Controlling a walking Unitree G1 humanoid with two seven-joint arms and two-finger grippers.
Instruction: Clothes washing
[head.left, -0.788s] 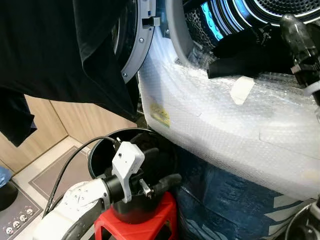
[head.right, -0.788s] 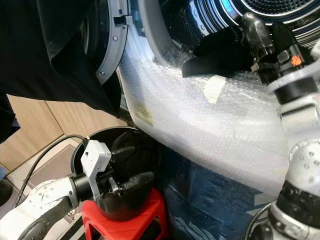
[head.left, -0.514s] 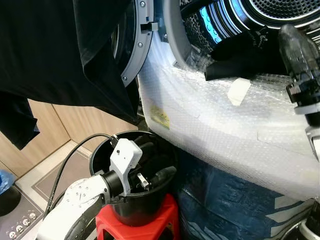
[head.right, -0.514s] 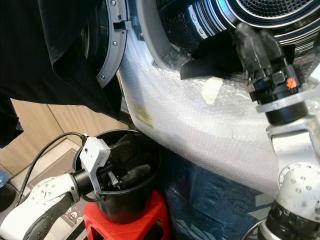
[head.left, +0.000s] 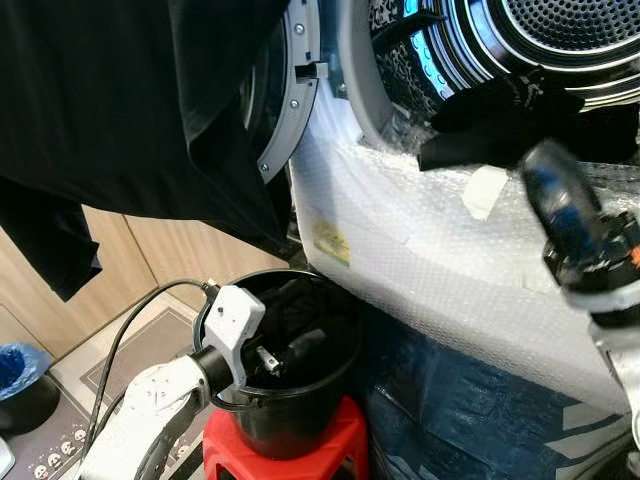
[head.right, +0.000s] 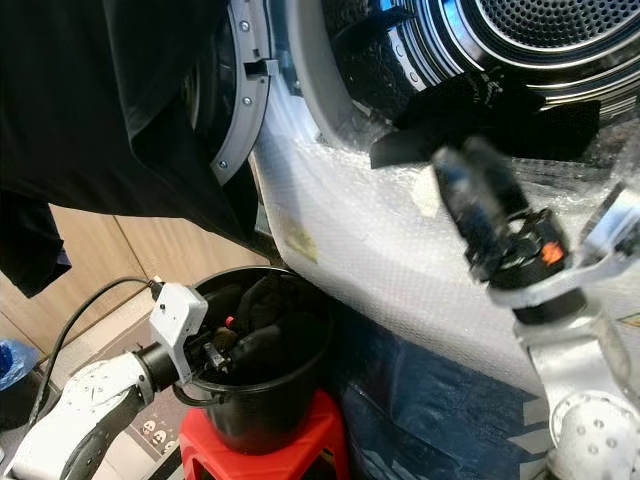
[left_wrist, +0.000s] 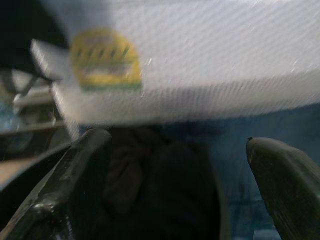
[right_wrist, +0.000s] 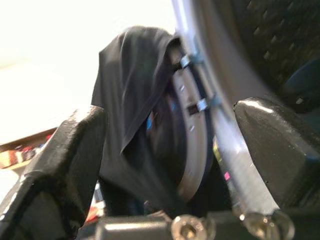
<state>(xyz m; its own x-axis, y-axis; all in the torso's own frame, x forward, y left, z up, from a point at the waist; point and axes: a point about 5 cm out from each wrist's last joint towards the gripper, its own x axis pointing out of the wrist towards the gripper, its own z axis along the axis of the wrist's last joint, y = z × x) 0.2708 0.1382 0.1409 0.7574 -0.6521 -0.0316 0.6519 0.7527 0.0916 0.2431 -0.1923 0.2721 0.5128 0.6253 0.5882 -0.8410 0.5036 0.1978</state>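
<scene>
The washing machine takes up most of the space ahead, its front wrapped in bubble wrap with a small yellow sticker on it and a strip of pale tape higher up. Its round door is swung open to the robot's left, and a big black garment hangs draped over that door, reaching down well below it. Inside the shiny perforated drum a second piece of black clothing lies at the mouth, spilling a little over the lip. Below the machine there is a blue printed bag, and just beside it a black bucket stands on a red stool; dark clothes sit in the bucket. The left gripper is above the bucket's mouth, its two black fingers spread apart over the dark cloth with nothing pinched between them that I can see. The right gripper is raised in front of the wrapped machine front, just below the drum opening, blurred; from its wrist view the fingers stand wide apart and empty.
</scene>
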